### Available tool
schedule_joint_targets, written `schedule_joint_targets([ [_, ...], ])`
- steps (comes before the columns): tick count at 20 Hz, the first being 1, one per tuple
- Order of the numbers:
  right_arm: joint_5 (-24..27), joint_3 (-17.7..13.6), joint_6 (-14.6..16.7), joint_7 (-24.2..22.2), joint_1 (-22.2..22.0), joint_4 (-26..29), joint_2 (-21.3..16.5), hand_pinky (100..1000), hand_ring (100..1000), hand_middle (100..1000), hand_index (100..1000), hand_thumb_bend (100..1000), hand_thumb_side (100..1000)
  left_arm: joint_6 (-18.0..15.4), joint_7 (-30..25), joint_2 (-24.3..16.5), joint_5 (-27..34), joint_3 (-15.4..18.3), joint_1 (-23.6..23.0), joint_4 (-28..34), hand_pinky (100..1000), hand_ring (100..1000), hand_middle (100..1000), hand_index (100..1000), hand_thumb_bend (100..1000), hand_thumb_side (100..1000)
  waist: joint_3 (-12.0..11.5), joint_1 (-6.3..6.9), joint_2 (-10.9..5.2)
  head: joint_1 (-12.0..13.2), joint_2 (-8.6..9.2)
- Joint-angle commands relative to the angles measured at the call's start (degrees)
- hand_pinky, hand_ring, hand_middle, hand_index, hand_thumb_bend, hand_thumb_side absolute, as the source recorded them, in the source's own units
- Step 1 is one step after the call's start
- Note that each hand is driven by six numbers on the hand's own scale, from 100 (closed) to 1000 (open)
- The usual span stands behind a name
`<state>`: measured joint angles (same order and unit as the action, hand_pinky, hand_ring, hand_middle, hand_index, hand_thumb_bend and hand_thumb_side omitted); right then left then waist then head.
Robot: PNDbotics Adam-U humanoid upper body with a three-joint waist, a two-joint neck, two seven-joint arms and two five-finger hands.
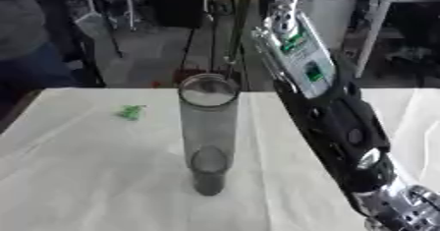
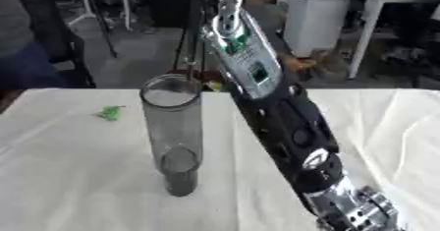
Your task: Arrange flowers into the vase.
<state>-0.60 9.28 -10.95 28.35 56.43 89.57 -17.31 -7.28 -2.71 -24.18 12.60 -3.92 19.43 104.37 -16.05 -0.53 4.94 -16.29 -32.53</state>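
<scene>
A tall clear vase (image 1: 208,134) stands upright near the middle of the table (image 1: 95,176), which is covered with a white cloth. The vase steps in to a narrower base, with a round open mouth at the top; its base reads darker through the wall. Nothing can be made out inside it. A small green scrap (image 1: 130,111), possibly a leaf or a bit of stem, lies on the cloth to the left of the vase, well apart from it and nearer the far edge. The right arm (image 1: 331,112) comes in from the lower right corner and runs diagonally up and away, passing just right of the vase and extending beyond the far edge of the table. Its lower section is black with silver joints; the upper section is silver with a green label. Whether the arm touches the vase cannot be told; in both views a narrow gap seems to lie between them. The right hand sits at the far end of the arm against dark clutter, and its fingers cannot be made out, so I cannot tell whether it grips anything.
</scene>
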Motion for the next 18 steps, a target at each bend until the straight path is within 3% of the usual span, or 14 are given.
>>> schedule_joint_targets([
  [1, 0.1, 0.1, 0.1, -0.3, 0.8, 1.0, -0.2, 100, 100, 100, 144, 100, 948, -0.1, 0.3, -0.6, 0.0, 0.7, 1.0, 0.6, 563, 497, 640, 701, 1000, 842, -0.1, 0.19, -0.54, -0.1, 0.92],
  [18, 1.0, 2.1, 1.9, 0.1, -2.3, -0.7, 0.4, 100, 100, 100, 164, 100, 935, -0.2, 0.7, -0.6, -0.2, 1.0, 0.8, 0.2, 561, 494, 636, 701, 1000, 843, 1.2, 0.08, 0.10, 0.5, 1.38],
])
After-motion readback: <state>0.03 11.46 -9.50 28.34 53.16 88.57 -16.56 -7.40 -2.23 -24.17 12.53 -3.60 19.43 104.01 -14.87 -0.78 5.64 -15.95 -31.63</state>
